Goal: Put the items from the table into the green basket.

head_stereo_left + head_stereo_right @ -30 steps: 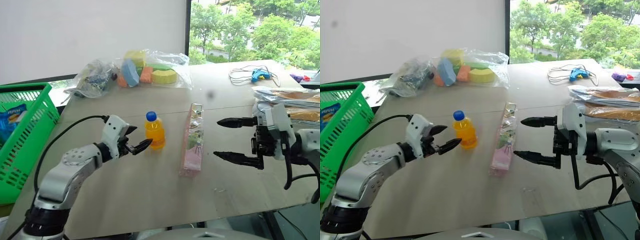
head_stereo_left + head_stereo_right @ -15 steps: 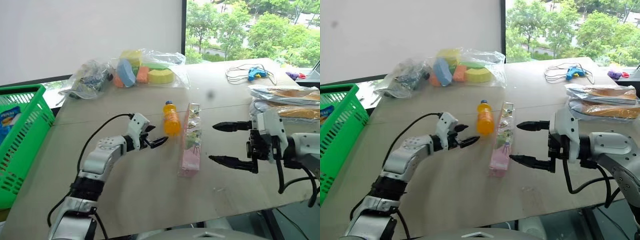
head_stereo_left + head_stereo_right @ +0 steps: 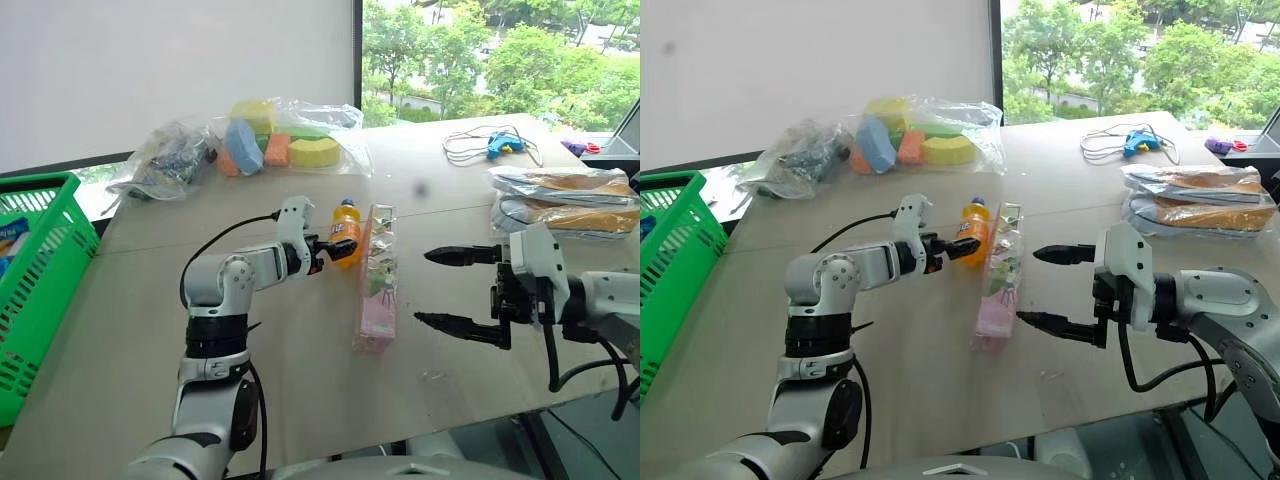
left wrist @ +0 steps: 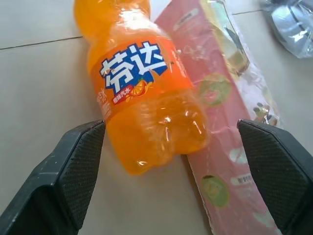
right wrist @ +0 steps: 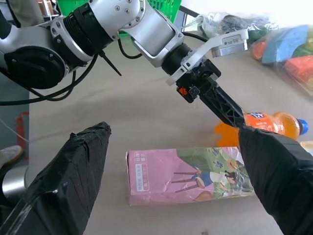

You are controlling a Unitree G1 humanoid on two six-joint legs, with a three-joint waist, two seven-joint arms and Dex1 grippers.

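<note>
Reaching for the first item, with my left gripper (image 3: 335, 250) spread wide around the small orange-drink bottle with a blue cap (image 3: 346, 230).

From the left: the bright green slotted plastic basket (image 3: 45, 280) waits at the edge of the pale beige wood-like table (image 3: 300, 380), well apart from the items. The bottle lies tipped against the long, narrow pink packet with a clear front (image 3: 375, 285), its body between my open fingers (image 4: 73, 171) but not yet clamped. Next I judge I must close squarely on it without nudging the packet. My right gripper (image 3: 455, 290) hovers open just beside the packet, holding nothing.
</note>
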